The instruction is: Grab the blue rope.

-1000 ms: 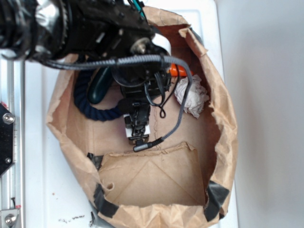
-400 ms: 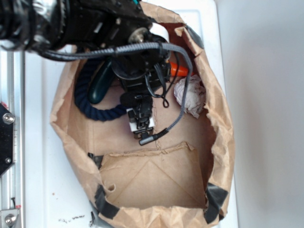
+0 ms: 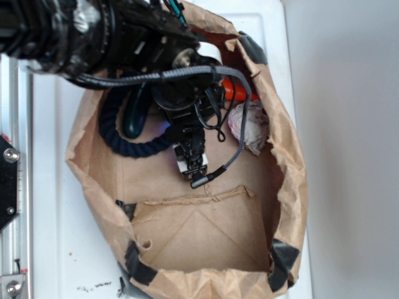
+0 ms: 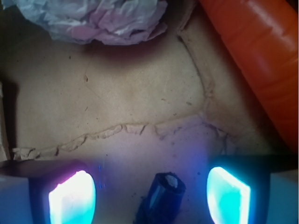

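The claw [image 4: 149, 196] hangs low over the brown paper floor with its jaws spread wide, one lit pad on each side, and nothing between them but the glossy end of the blue rope [image 4: 161, 196]. That end sits in the gap without touching either pad, so it looks lined up for a pinch, not yet gripped. In the exterior view the claw [image 3: 192, 163] points down inside the paper bag [image 3: 293, 187], just right of the rope's near end. The blue rope [image 3: 128, 146] curves away leftward along the bag's wall, hugging a dark green toy [image 3: 134, 118]. The orange carrot [image 4: 261, 60] lies off to one side and the crumpled tissue [image 4: 103, 18] farther ahead, both apart from the jaws, leaving the approach free.
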`<state>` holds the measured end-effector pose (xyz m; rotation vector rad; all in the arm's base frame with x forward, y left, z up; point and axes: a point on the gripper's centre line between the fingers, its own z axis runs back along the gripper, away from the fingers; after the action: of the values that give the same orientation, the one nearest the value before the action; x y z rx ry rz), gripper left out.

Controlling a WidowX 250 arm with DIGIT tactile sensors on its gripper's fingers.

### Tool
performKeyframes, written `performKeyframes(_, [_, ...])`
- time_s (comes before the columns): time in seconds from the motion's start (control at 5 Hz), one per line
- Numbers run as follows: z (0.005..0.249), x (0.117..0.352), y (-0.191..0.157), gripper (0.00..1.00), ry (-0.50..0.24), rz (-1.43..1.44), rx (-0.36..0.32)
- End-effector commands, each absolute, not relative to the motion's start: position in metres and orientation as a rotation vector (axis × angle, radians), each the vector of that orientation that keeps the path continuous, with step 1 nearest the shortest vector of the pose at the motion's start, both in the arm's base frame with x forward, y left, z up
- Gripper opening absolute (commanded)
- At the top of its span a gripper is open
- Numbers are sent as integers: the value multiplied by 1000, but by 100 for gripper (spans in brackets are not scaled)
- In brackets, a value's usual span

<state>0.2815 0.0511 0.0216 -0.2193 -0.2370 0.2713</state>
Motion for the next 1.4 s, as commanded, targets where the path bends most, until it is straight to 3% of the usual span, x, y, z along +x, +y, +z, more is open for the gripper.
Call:
performKeyframes(0.0, [6, 268, 43, 0, -261, 188, -180])
performKeyframes(0.4, [5, 262, 50, 0, -288, 199, -212])
performKeyframes(0.8, [6, 262, 55, 0, -283, 203, -233])
performKeyframes(1.2, [12, 267, 65, 0, -255, 219, -297])
